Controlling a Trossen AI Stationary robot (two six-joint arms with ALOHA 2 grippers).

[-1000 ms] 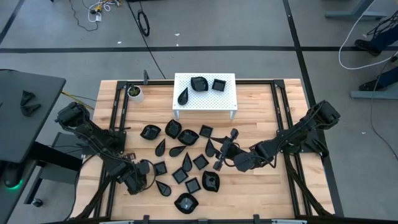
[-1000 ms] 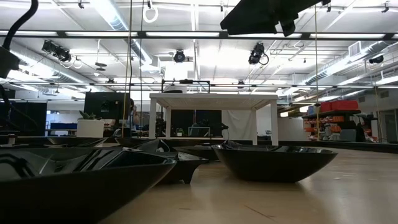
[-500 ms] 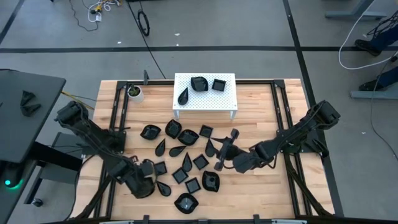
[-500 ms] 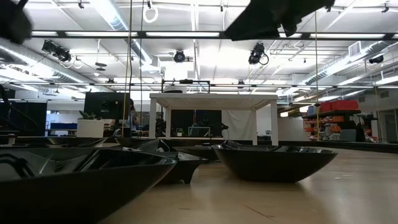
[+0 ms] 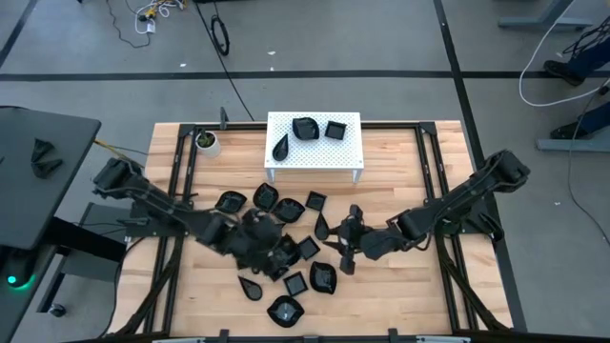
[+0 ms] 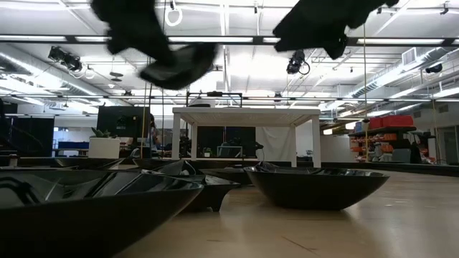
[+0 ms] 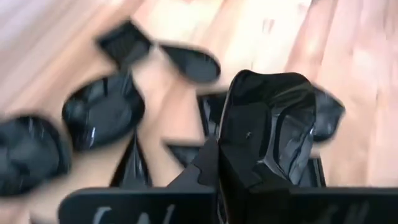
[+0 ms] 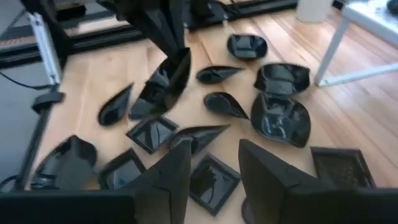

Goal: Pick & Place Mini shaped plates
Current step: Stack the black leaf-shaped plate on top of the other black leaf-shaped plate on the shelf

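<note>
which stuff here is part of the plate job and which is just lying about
Part of the job:
- mini black plates loose on the table
- plate gripped by the left gripper
- three plates on the white stand
- right gripper, fingers open

Lying about:
- white cup with plant
- floor cables

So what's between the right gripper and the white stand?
In the high view, only bare wood separates the right gripper from the white stand; one square dish sits just left.
</note>
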